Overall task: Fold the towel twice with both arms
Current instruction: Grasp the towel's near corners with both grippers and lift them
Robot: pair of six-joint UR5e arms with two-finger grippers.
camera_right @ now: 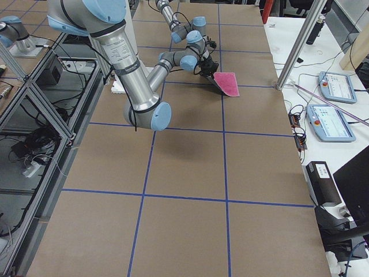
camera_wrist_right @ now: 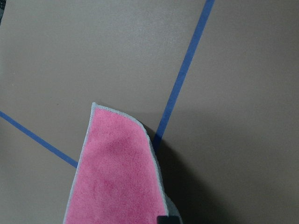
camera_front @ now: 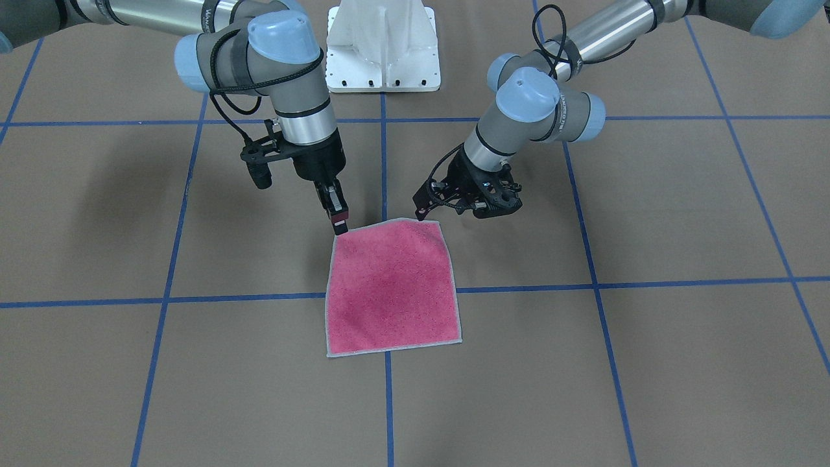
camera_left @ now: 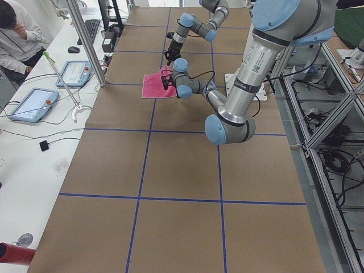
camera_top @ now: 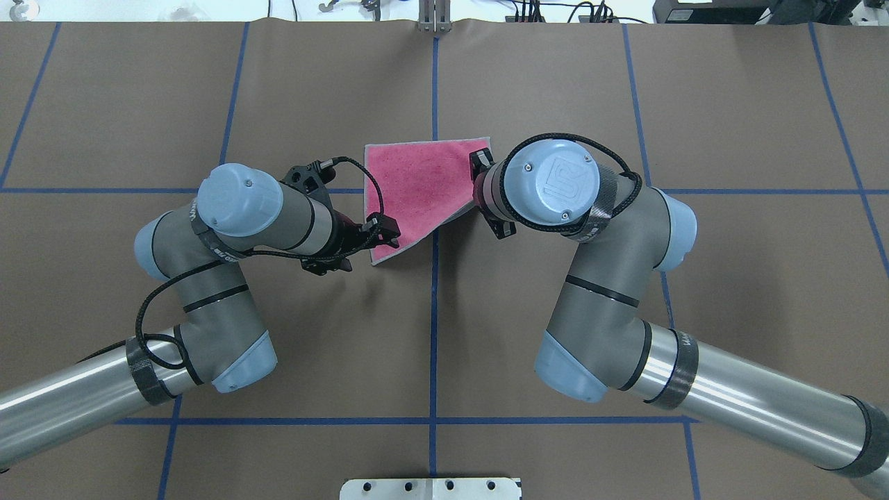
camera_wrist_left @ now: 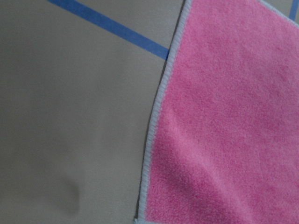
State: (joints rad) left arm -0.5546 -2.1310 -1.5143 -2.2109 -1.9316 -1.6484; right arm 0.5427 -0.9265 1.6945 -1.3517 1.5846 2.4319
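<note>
The towel [camera_front: 392, 292] lies pink face up in the middle of the table, and one of its two corners nearest the robot is raised a little. My right gripper [camera_front: 339, 226] is tilted and is shut on the raised corner. In the right wrist view that corner [camera_wrist_right: 117, 177] hangs above its shadow. My left gripper [camera_front: 423, 214] is tilted and open beside the other near corner. In the overhead view it [camera_top: 384, 239] sits at the towel's [camera_top: 417, 187] edge. The left wrist view is about half filled by the towel [camera_wrist_left: 224, 116]. A little of the grey face shows under the raised corner.
The white pedestal base [camera_front: 382, 52] stands behind the towel, between the arms. Blue tape lines [camera_front: 194, 299] cross the brown table. Beside the table are tablets [camera_left: 33, 105], an aluminium post [camera_left: 85, 45] and a seated operator [camera_left: 14, 34].
</note>
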